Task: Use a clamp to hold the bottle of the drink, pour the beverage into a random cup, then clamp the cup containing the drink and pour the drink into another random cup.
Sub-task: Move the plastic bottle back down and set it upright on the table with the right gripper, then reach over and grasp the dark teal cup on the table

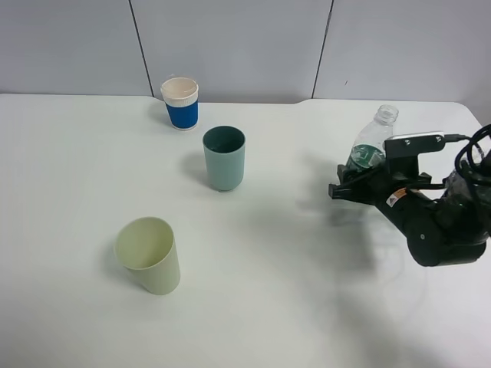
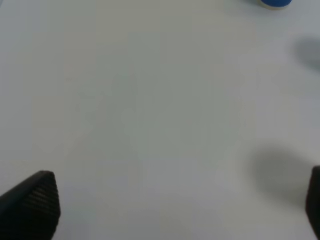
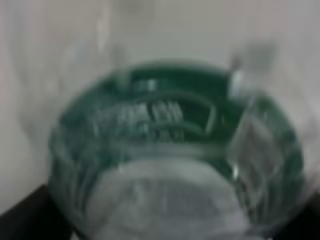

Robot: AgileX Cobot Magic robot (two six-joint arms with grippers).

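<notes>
The clear bottle (image 1: 372, 146) with a green label band and no cap stands at the right of the table, leaning slightly. My right gripper (image 1: 349, 186) reaches around its lower part. In the right wrist view the bottle (image 3: 170, 150) fills the picture, blurred, with a dark finger (image 3: 22, 217) beside it; whether the jaws press on it does not show. The teal cup (image 1: 224, 159) stands upright mid-table, and the pale yellow-green cup (image 1: 148, 255) stands nearer the front left. No beverage can be made out in either. My left gripper (image 2: 180, 202) hangs wide open over bare table, out of the high view.
A white cup with a blue sleeve (image 1: 180, 103) stands at the back, behind the teal cup; its blue edge (image 2: 275, 3) shows in the left wrist view. The white table (image 1: 276, 307) ends at a grey wall (image 1: 230, 46) behind.
</notes>
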